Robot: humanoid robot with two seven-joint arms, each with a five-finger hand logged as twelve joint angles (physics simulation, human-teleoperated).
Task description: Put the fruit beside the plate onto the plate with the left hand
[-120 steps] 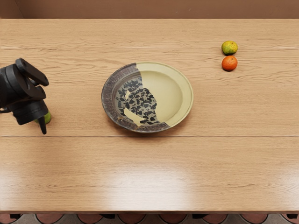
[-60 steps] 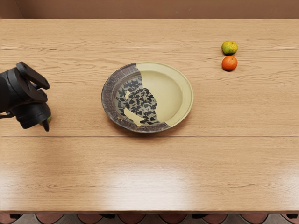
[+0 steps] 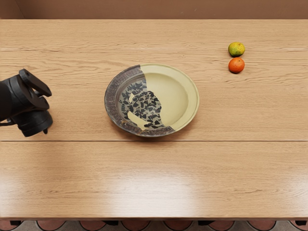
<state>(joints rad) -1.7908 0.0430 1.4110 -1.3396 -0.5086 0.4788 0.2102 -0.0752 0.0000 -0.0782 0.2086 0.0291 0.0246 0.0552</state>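
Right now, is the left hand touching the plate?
Apart. Head view shows bare table between the left hand and the plate rim.

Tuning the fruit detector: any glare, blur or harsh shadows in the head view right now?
Head view: sharp throughout, no motion blur. Broad soft sheen on the table front half, nothing blown out. Only faint shadow under the plate rim; orange fruit and green-yellow fruit read clean. The left robot hand is a near-black mass, detail lost.
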